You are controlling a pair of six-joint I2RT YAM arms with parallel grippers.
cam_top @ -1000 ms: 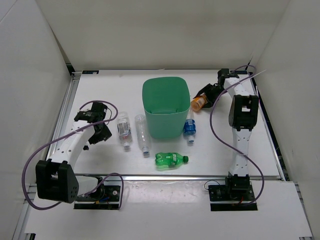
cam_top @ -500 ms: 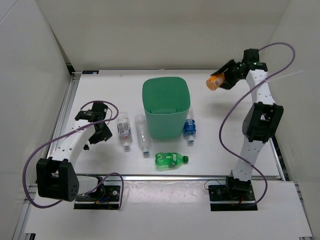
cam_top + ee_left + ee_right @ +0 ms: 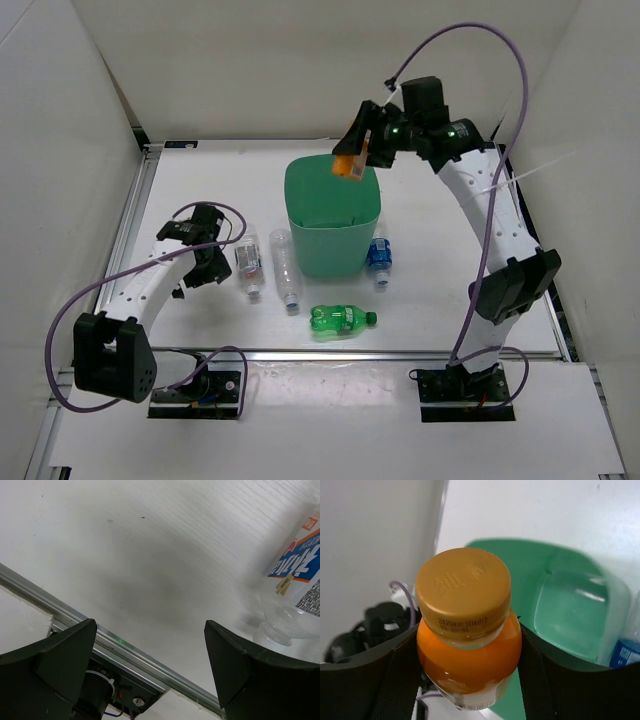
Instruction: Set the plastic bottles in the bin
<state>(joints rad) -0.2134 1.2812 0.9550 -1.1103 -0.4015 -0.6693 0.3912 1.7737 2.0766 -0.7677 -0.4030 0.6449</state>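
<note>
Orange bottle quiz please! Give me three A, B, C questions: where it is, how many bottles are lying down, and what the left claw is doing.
1. Where is the orange bottle? A) lying down B) held up at the bin's rim C) under the bin
2. How many bottles lie on the table? A) two B) four C) six
3. The left claw is: A) open, empty B) shut on a bottle C) out of sight
Answers: 1 B: the right claw grips it there. 2 B: two clear, one blue-label, one green. 3 A: fingers apart, nothing between.
</note>
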